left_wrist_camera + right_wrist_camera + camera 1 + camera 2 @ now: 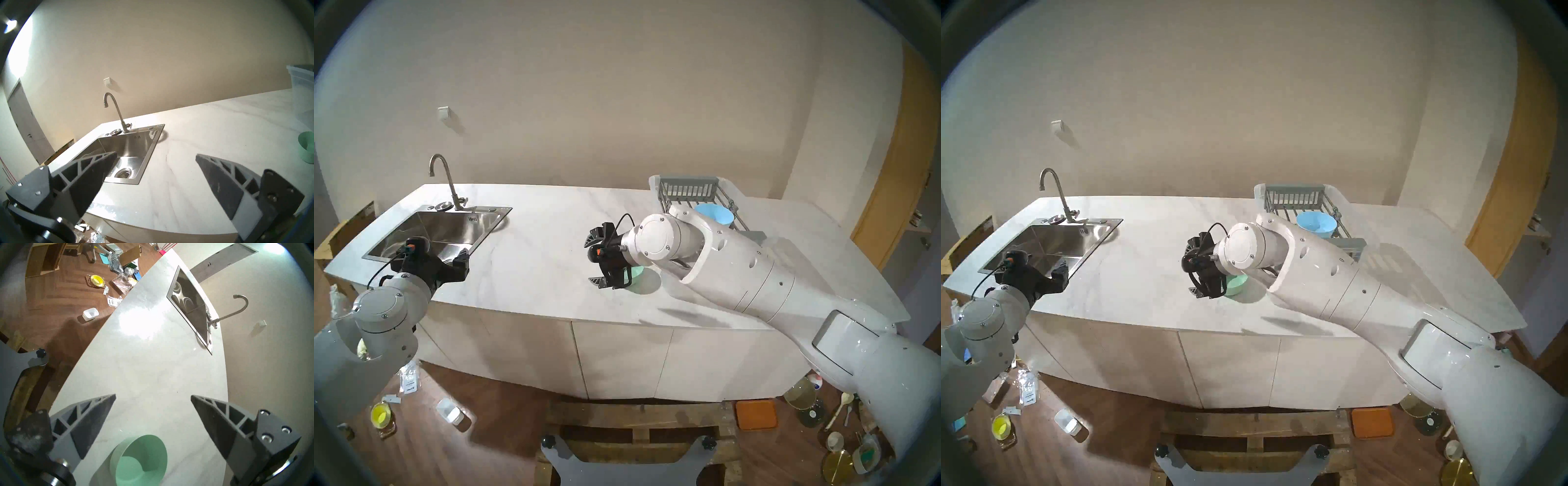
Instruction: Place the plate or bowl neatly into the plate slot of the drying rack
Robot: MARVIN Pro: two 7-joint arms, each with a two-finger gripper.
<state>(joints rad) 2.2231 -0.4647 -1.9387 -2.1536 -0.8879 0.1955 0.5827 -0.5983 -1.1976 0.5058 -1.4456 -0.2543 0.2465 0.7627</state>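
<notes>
R arm over green bowl, both grippers empty.
Head views: right gripper (pixel 593 261) above counter (pixel 534 237), jaws wide apart, green bowl (pixel 638 276) just beside it; blue bowl (pixel 714 213) sits in drying rack (pixel 687 191) at far R. Left gripper (pixel 463 261) near sink (pixel 443 230), jaws apart.
L wrist: fingers (pixel 95 176) spread, nothing between.
R wrist: green bowl upright on counter, low between spread fingers (pixel 215 422), not touching.

Dim warm light, countertop (pixel 136 324) glare, fisheye-dark edges.

no legible text, labels or numbers
</notes>
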